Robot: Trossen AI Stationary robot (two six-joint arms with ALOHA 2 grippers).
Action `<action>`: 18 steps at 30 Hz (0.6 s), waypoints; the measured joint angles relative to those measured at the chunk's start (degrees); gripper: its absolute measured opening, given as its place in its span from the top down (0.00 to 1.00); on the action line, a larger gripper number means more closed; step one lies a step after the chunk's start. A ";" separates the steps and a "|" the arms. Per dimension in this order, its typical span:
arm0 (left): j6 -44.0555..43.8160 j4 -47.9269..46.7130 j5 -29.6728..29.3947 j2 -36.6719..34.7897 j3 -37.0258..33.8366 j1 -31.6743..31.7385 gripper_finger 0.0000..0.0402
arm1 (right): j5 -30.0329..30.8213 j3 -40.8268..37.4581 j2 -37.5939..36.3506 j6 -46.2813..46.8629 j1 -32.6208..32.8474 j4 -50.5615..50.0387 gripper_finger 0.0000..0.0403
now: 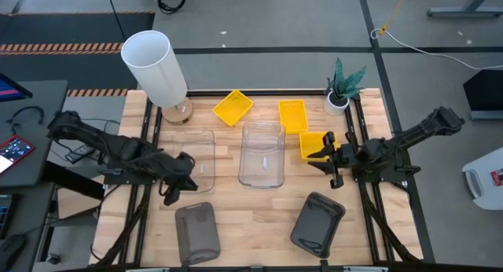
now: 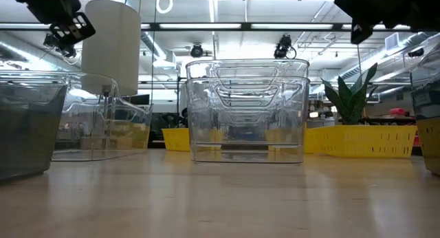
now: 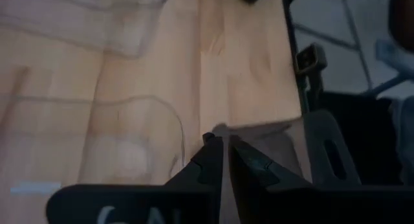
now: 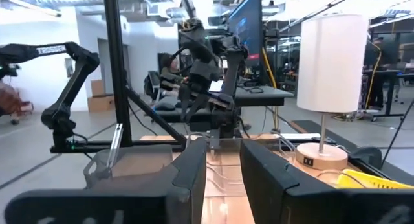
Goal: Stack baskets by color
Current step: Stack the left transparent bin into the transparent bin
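Three yellow baskets (image 1: 233, 107) (image 1: 292, 115) (image 1: 315, 145) lie apart at the table's far middle. Clear baskets sit nested in a stack (image 1: 262, 154) (image 2: 247, 111) at the centre. A single clear basket (image 1: 200, 158) (image 3: 97, 133) rests to its left. Two dark grey baskets (image 1: 196, 233) (image 1: 317, 222) lie near the front edge. My left gripper (image 1: 170, 196) (image 3: 225, 153) hangs shut and tipped downward over bare wood, beside the single clear basket's near right corner. My right gripper (image 1: 333, 160) (image 4: 223, 179) is open and holds nothing. It hovers about level by the right end of the nearest yellow basket.
A tall white cylinder (image 1: 157, 68) on a wooden foot stands at the far left corner. A small potted plant (image 1: 339, 91) stands at the far right. Bare wood lies between the two grey baskets and in front of the clear stack.
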 joint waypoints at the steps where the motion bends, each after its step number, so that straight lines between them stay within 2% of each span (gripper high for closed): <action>1: 0.02 -1.17 -0.04 0.79 1.05 -0.35 0.92 | -0.24 -0.56 -0.90 0.37 -0.35 -0.04 0.75; 7: 0.03 -6.69 -1.41 5.68 5.55 -2.90 0.84 | -3.10 -3.22 -5.13 0.93 -1.96 0.01 0.78; 10: -0.23 -9.16 -3.05 8.11 6.16 -4.04 0.76 | -5.33 -4.20 -7.22 0.13 -2.48 -0.01 0.78; 18: -0.34 -14.19 -5.65 13.76 6.21 -4.35 0.52 | -5.95 -6.85 -12.99 -1.03 -3.81 -1.24 0.78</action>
